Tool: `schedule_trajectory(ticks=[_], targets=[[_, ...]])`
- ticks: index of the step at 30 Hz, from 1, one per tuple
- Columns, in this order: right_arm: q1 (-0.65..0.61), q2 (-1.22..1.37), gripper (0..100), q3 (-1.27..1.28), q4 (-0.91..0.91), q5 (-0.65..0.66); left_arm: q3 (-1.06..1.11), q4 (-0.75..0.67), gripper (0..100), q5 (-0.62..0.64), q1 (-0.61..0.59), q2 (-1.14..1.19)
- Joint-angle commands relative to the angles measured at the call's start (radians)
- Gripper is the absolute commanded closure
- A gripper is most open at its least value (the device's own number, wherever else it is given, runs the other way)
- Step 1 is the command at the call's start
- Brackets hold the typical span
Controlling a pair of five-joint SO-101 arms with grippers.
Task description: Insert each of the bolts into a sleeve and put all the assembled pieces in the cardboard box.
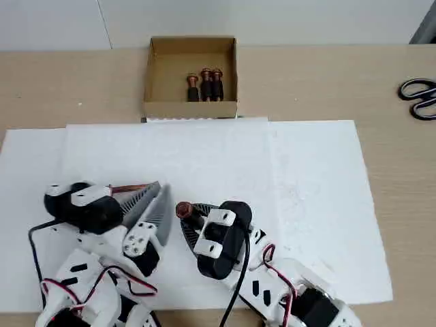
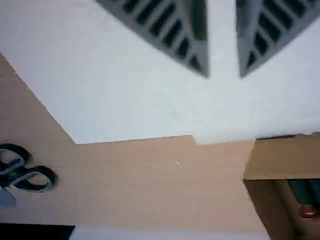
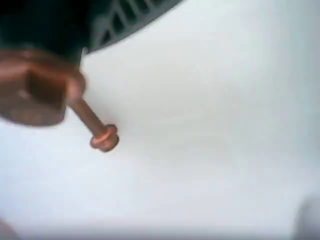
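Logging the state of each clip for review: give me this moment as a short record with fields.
box: on the table past the sheet, holds three assembled pieces
left gripper: open, nothing in the gap
loose bolt: alongside the left gripper, over the sheet; contact unclear
right gripper: shut on a copper-headed piece
scissors: on the table, off the sheet

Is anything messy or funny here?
Nothing looks spilled or broken. One bolt seems to lie loose on the white sheet beside the left pincer, not in the cardboard box with the three assembled pieces. The right pincer holds a copper-topped piece.
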Motion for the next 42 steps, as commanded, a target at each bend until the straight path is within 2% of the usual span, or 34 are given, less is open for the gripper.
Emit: schedule_trajectory(ticks=[1, 4, 11, 18, 24, 28, 32, 42], targets=[[0.054, -0.015, 99.5, -0.021, -0.024, 0.002, -0.031, 0.0, 99, -0.011, -0.112, -0.006], [0.124, -0.015, 99.5, 0.011, -0.03, 0.002, 0.015, -0.009, 99, -0.043, -0.233, -0.006], [0.249, -0.015, 99.5, 0.069, -0.031, -0.063, 0.323, -0.12, 99, -0.15, -0.445, -0.008], [0.45, -0.004, 99.6, 0.11, -0.022, -0.129, 0.473, -0.149, 99, -0.166, -0.463, -0.008], [0.503, -0.001, 99.6, 0.1, -0.022, -0.157, 0.527, -0.15, 99, -0.167, -0.466, -0.008], [0.519, 0.027, 99.7, 0.078, -0.022, -0.224, 0.544, -0.15, 99, -0.169, -0.483, -0.008], [0.519, 0.199, 99.7, -0.052, -0.031, -0.267, 0.544, -0.149, 99, -0.169, -0.483, -0.006], [0.522, 0.928, 99.7, -0.651, -0.033, -0.325, 0.542, -0.149, 99, -0.169, -0.483, -0.006]])
